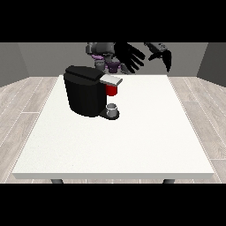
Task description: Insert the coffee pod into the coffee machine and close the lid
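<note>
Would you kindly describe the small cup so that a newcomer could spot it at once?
Find the black coffee machine on the far left part of the white table. Below its grey lid and the red part, a small grey cup stands on the machine's base; it is the only light, round thing there.

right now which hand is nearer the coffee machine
The robot's right hand, which shows nearer the view's left, hangs just above and beside the coffee machine. The hand at the view's right is farther off.
</note>
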Robot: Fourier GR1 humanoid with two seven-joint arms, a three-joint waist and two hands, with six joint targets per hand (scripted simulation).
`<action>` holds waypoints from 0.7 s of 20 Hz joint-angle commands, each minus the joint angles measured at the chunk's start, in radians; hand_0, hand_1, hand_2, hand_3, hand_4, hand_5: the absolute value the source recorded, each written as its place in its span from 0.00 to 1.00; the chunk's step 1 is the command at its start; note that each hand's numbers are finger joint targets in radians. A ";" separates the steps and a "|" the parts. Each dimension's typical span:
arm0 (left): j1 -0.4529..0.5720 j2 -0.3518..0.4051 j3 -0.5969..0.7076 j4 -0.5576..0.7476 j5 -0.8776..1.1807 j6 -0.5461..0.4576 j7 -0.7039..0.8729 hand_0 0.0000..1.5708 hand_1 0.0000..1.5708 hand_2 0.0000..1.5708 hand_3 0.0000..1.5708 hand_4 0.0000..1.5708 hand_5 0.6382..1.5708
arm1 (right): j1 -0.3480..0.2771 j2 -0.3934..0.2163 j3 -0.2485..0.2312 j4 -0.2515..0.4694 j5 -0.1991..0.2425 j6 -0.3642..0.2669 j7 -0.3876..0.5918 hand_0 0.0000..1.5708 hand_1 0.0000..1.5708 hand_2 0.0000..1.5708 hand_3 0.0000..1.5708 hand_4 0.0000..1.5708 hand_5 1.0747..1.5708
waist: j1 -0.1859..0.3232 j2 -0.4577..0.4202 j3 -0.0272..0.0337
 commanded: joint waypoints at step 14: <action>-0.081 0.041 0.033 -0.066 0.041 -0.027 0.042 0.00 0.00 0.00 0.00 0.17 1.00 | -0.222 0.094 0.012 0.191 -0.007 -0.009 -0.328 0.00 0.00 0.00 0.00 0.00 1.00 | 0.051 0.133 -0.0239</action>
